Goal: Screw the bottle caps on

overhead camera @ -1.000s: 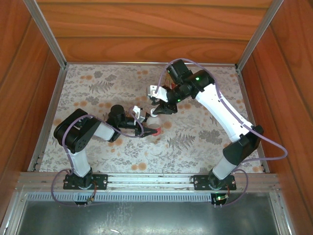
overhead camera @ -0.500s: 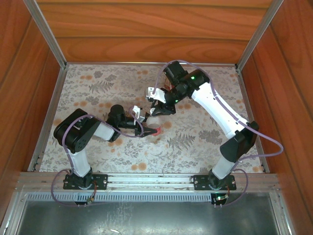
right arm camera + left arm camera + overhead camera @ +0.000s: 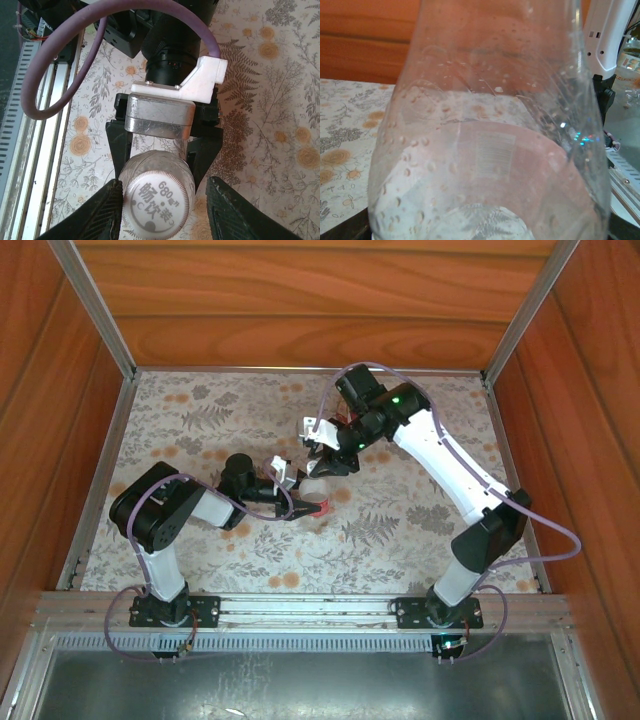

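The left claw (image 3: 298, 502) is pinching the clear bottle (image 3: 490, 150) with the red-and-white label, one black finger pressed against each side of its body, out over the middle of the floral bench (image 3: 180, 430). In the right wrist view the whitish cap (image 3: 157, 202) sits on the bottle's neck, its printed top facing the camera. The right claw (image 3: 164, 189) hangs at a slant above it, spread, its dark fingers (image 3: 111, 207) flanking the cap. One finger lies close against the cap's edge, and a strip of bench shows between the cap and the other. Whether the cap is screwed tight cannot be told. From the left wrist, droplets speckle the bottle's wall and a barcode shows through the label.
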